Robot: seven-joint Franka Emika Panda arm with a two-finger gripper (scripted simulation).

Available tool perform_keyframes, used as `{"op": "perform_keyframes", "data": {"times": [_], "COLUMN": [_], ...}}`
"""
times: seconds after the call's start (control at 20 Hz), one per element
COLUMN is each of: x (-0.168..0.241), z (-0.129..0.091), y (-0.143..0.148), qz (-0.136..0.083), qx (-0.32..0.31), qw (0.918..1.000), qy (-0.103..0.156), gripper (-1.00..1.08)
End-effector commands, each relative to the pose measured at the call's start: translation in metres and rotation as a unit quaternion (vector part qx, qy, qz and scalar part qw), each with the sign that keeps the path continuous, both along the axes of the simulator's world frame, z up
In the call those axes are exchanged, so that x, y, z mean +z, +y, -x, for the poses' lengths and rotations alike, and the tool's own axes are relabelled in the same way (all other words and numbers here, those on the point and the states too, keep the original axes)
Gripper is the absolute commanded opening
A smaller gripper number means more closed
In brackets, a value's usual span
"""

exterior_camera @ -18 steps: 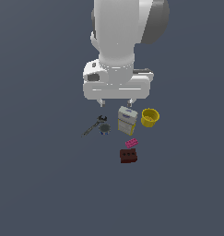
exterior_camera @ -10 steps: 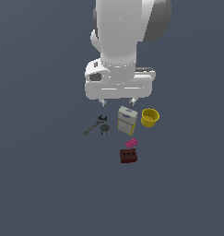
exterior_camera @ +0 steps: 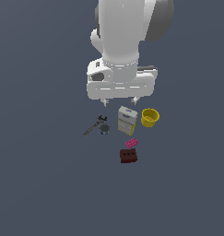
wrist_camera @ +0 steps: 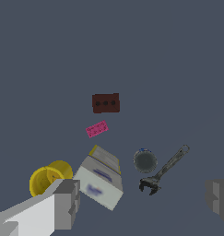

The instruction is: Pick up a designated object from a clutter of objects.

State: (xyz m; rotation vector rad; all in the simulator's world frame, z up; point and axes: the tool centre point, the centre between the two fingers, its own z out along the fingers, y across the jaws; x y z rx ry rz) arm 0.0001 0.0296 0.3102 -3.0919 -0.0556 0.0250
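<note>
The white and grey box with yellow edges [exterior_camera: 126,120] stands upright in the middle of the clutter; it also shows in the wrist view [wrist_camera: 100,178]. My gripper [exterior_camera: 119,100] hangs open and empty above and just behind it, fingertips [exterior_camera: 135,99] apart. In the wrist view one finger [wrist_camera: 66,203] sits beside the box and the other [wrist_camera: 218,200] is far off to the side. The yellow cup [exterior_camera: 150,117] is on the exterior view's right of the box. The pink brick [exterior_camera: 131,143] and dark red block [exterior_camera: 128,156] lie in front.
A dark grey wrench [exterior_camera: 93,126] and a small round grey disc [exterior_camera: 104,128] lie on the exterior view's left of the box; both show in the wrist view, wrench [wrist_camera: 165,169] and disc [wrist_camera: 144,161]. The floor is plain dark grey.
The arm has crept slightly toward the exterior view's right, a touch more over the box. The objects have not moved.
</note>
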Motion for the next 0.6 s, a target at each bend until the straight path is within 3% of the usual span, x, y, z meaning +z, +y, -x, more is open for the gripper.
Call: {"op": "perform_keyframes", "data": {"times": [0.0,0.55], "x": [-0.002,-0.023], "z": [0.001,0.013], "y": [0.001,0.013], "qz": [0.000,0.004], "qx": [0.008,0.103], "qw": [1.0000,0.9947], "qy": [0.000,-0.006], "gripper": [1.00,1.00]}}
